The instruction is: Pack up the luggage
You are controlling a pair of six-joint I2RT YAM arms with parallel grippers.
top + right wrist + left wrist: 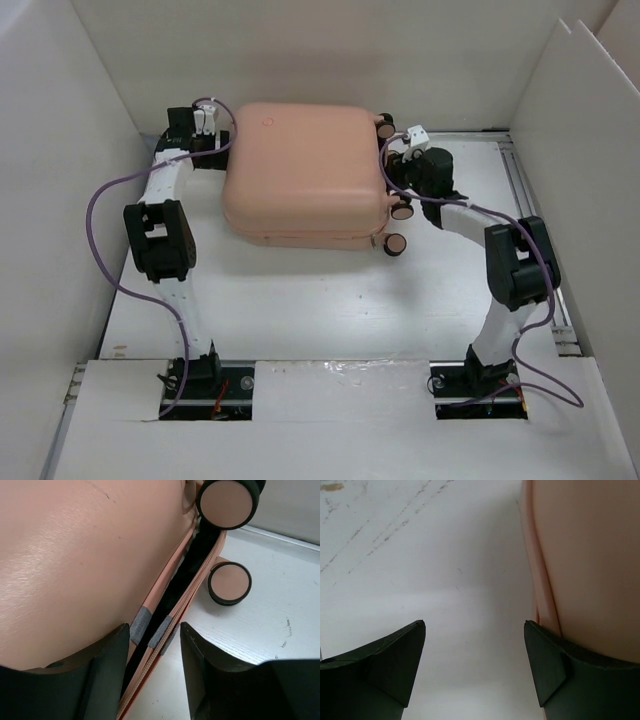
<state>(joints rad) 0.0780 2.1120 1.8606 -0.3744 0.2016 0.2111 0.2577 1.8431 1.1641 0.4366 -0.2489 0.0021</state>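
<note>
The salmon-pink luggage lies flat at the back middle of the table with its lid down and its wheels to the right. In the right wrist view the luggage shows a narrow black gap between its two shells, with grey fabric tabs across the zip edge. My right gripper is open at the wheel side; in its wrist view the gripper straddles the lower shell's rim. My left gripper is open and empty at the luggage's back left corner. In the left wrist view the gripper has the shell beside its right finger.
White walls enclose the table on the left, back and right. Two pink-faced wheels sit just ahead of the right gripper. Purple cables loop off both arms. A metal rail runs along the table's right edge.
</note>
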